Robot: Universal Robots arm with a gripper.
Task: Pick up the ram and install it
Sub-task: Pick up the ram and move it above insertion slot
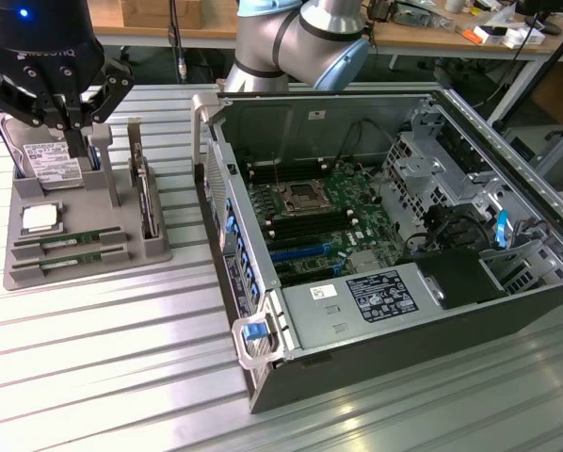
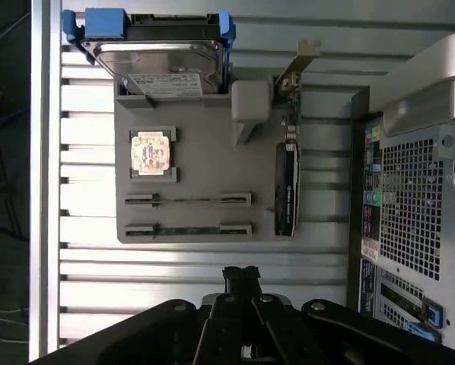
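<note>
Two ram sticks, thin and green, stand on edge in parallel slots of a grey holder (image 1: 121,231), one (image 1: 70,241) behind the other (image 1: 72,258). In the wrist view they are the nearer stick (image 2: 188,229) and the farther stick (image 2: 188,199). My black gripper (image 1: 74,141) hangs above the holder's front end, high over the ram and apart from it. Its fingertips (image 2: 235,275) are pressed together and hold nothing; the gripper (image 2: 240,272) is shut.
The holder also carries a square CPU (image 1: 40,218) and an upright card (image 1: 146,202). An open computer case (image 1: 263,339) fills the exterior view's right, its motherboard (image 1: 310,221) with long memory slots exposed. All rest on a ribbed metal table (image 1: 103,358).
</note>
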